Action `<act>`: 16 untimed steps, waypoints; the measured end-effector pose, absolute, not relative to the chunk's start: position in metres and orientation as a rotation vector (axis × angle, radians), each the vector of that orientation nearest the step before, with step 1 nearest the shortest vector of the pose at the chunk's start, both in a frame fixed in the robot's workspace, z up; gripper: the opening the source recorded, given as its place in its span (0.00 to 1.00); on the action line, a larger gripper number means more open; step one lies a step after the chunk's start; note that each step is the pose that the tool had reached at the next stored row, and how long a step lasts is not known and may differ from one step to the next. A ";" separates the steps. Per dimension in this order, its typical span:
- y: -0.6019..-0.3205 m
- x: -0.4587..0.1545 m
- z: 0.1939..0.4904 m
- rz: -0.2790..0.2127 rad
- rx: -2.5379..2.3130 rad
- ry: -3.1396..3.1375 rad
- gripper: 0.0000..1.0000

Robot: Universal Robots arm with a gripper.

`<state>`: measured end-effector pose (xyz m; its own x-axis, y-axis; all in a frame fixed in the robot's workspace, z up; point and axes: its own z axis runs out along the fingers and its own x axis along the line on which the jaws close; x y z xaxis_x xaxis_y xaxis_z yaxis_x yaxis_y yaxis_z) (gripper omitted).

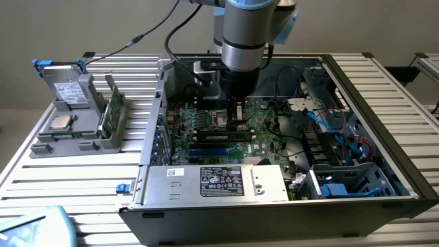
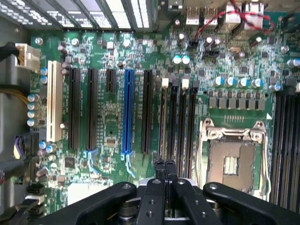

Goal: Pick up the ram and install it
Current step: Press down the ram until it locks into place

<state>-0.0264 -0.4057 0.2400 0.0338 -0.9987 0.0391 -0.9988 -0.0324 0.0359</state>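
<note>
The ram (image 1: pixel 223 137), a long narrow stick with dark chips and a small white label, stands on edge in a motherboard slot inside the open computer case. In the wrist view its thin top edge (image 2: pixel 164 122) runs along one of the black slots beside the empty processor socket (image 2: pixel 234 164). My gripper (image 1: pixel 237 122) hangs straight down over the stick's right-hand part in the exterior view. Its black fingertips (image 2: pixel 159 171) are shut against each other with nothing between them, the gripper (image 2: pixel 165 164) right over the stick's edge. Whether they touch it I cannot tell.
A silver power supply (image 1: pixel 213 182) fills the case's near side. Blue and red cables (image 1: pixel 329 128) and drive bays lie at the exterior view's right. Outside the case, a grey holder (image 1: pixel 75 136) carries a drive (image 1: pixel 69 92), a processor (image 1: pixel 60 122) and a green card (image 1: pixel 113 110).
</note>
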 end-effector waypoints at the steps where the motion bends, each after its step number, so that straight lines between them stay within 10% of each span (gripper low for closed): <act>1: -0.406 -0.022 0.240 0.004 2.220 -2.147 0.11; 16: -0.408 -0.008 0.230 0.001 2.219 -2.147 0.11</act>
